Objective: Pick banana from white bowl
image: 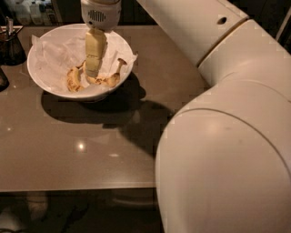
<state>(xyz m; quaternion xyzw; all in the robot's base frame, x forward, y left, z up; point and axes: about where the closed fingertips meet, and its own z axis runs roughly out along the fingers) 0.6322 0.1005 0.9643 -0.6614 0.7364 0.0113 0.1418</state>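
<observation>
The white bowl (45, 79), lined with crumpled white paper, stands at the back left of the brown table (68, 150). In it lies the long curved banana (111, 78), spotted brown, with its stem end pointing up to the right. A shorter, stubby banana (72, 79) lies to its left. My gripper (92, 73) hangs straight down from its white wrist above the bowl. Its tip is above the long banana's left end, which it partly hides.
My large white arm (227, 136) fills the right side and hides that part of the table. A dark container (10, 45) stands at the left edge beside the bowl. Bottles (27, 13) stand behind it. The table's front edge (77, 186) runs below.
</observation>
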